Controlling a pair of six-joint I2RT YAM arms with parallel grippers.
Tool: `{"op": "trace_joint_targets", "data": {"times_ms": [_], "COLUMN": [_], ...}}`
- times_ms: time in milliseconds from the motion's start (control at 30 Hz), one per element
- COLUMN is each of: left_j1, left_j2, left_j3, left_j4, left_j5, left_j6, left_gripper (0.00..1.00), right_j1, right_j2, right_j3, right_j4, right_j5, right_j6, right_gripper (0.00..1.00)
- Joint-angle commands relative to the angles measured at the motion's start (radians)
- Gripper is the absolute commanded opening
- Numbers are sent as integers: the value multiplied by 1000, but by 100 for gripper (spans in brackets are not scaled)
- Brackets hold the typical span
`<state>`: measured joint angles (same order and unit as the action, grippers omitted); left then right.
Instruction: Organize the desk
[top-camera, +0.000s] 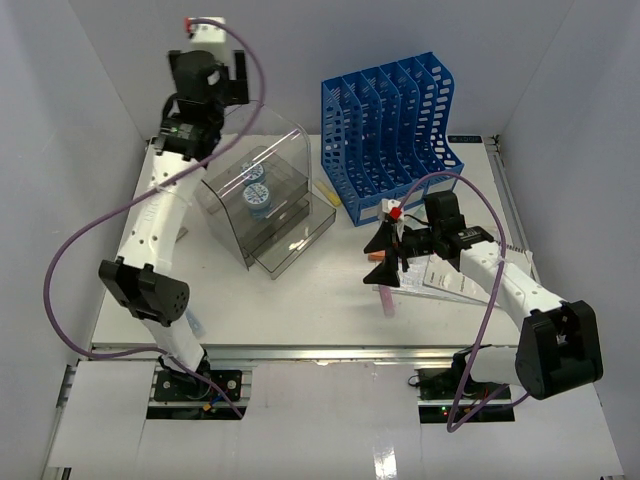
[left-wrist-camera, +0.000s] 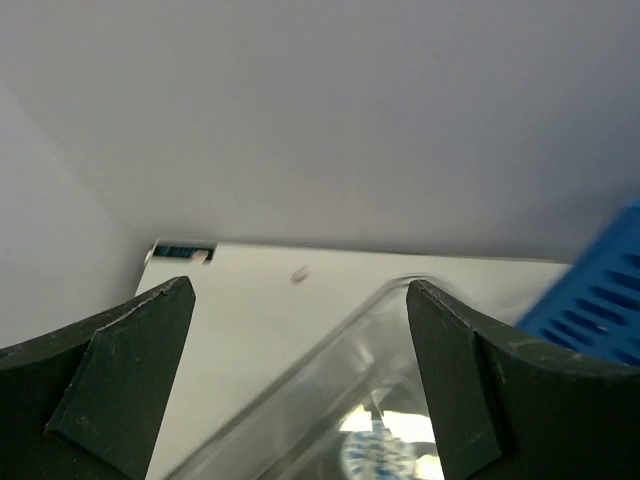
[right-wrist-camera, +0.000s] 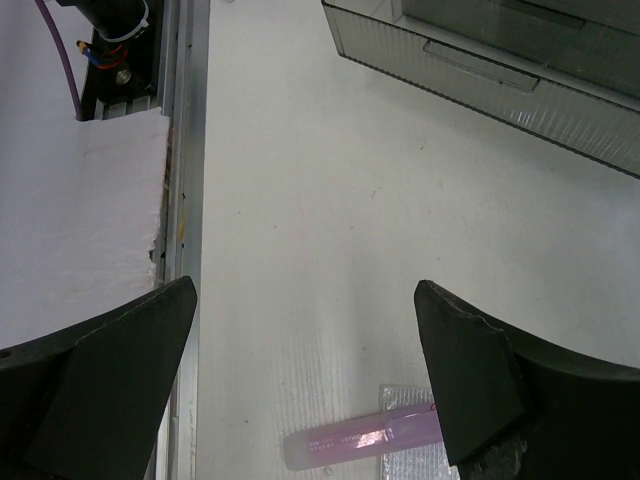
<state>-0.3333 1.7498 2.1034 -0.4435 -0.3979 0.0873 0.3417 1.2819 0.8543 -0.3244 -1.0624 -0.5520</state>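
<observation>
Nearest me, the metal rail (top-camera: 330, 352) runs along the front edge of the worktop (top-camera: 300, 300), a flat white surface boxed in by white walls and filling the middle of the overhead view. Just beyond the rail on my right, the right gripper (top-camera: 383, 258) hangs low over the bare worktop with its jaws spread wide and nothing between them. A pink tube (right-wrist-camera: 365, 437) lies flat on the worktop beneath it. One end of the tube slips behind a finger (right-wrist-camera: 470, 390) in the wrist view, and I cannot tell whether they touch. Some papers (top-camera: 450, 278) lie under the right forearm.

Further in, near the centre, a clear plastic drawer box (top-camera: 265, 195) stands with its lower drawers pulled out and blue-and-white round items (top-camera: 255, 190) inside. Just to its right stands a blue slotted file rack (top-camera: 390, 135) at the back of the worktop.

Farthest away, the left gripper (top-camera: 220, 80) is raised high above the back left corner, jaws fully apart, gripping nothing. Its camera looks past the box top toward the rear wall.
</observation>
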Motion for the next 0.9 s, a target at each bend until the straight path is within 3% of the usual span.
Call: {"op": "trace_joint_targets", "data": {"times_ms": [0, 133, 300, 400, 567, 867], "left_j1": [199, 328, 616, 716, 791, 821], "left_j2": [-226, -209, -221, -212, -137, -20], "left_j3": [-64, -99, -215, -264, -256, -388], "left_j4": [-43, -82, -128, -157, -279, -523], "left_j5": [222, 282, 416, 481, 507, 521], "left_j6": [-381, -517, -698, -736, -796, -1135], "left_gripper": [98, 98, 94, 93, 94, 95], "right_j1": [-6, -12, -21, -22, -27, -27], "right_j2": [-6, -22, -48, -62, -81, -87], "right_j3": [-9, -12, -14, -15, -15, -13], "right_j4": [-1, 1, -1, -4, -8, -11], "right_j5": [-33, -31, -35, -44, -46, -32], "right_j6": [-11, -8, -3, 0, -2, 4], "right_gripper": [96, 96, 96, 96, 96, 96]}}
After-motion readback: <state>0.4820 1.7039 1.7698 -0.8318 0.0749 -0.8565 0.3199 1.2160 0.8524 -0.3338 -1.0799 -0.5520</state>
